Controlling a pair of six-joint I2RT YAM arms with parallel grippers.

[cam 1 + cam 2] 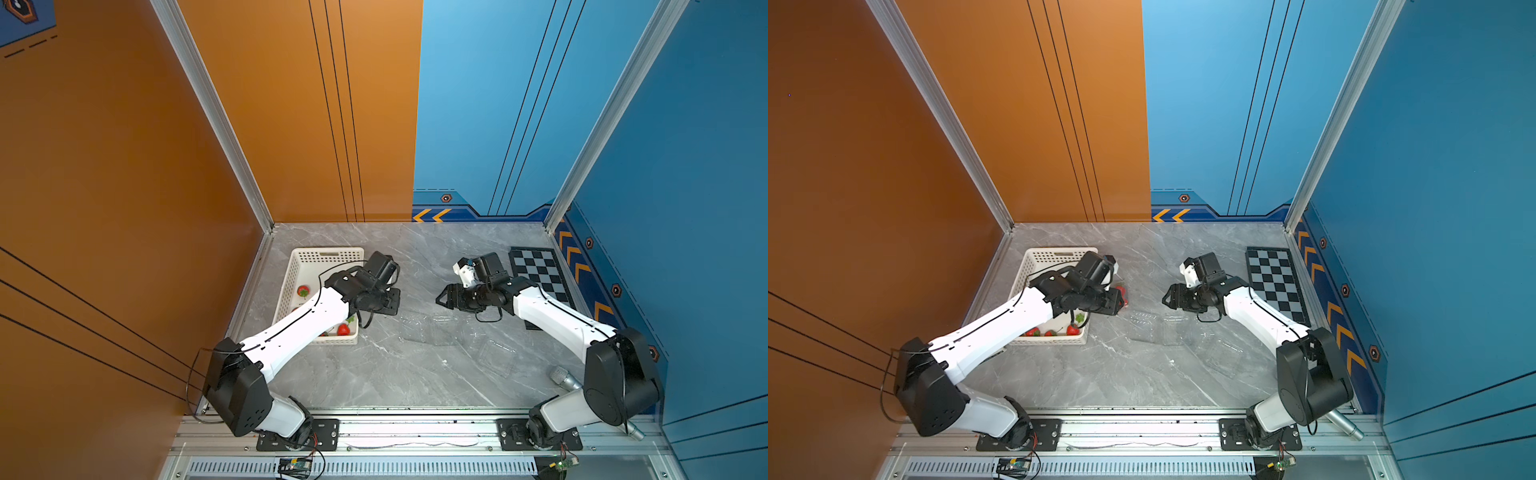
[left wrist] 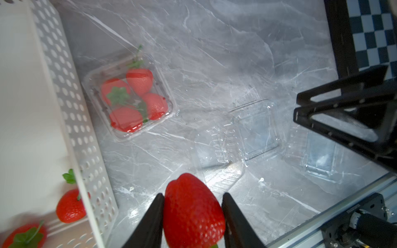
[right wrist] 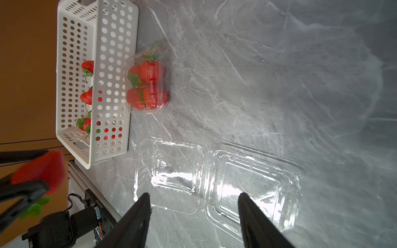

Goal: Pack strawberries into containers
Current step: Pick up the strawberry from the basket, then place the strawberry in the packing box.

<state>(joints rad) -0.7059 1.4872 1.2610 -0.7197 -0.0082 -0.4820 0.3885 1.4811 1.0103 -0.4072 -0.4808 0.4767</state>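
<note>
Currently, the left gripper (image 2: 193, 194) pinches one strawberry (image 2: 193, 214) while the right gripper (image 3: 194, 193) hangs spread and empty.
The berry sits squarely between the left fingers, cap toward the wrist. In both top views the open container (image 1: 432, 330) lies at roughly four o'clock from the left gripper and six o'clock from the right gripper. A closed container (image 2: 131, 96) of four berries stands just beside the basket (image 2: 71, 103), at about the table's (image 1: 374, 374) nine o'clock, where more strawberries (image 2: 71, 206) lie.
</note>
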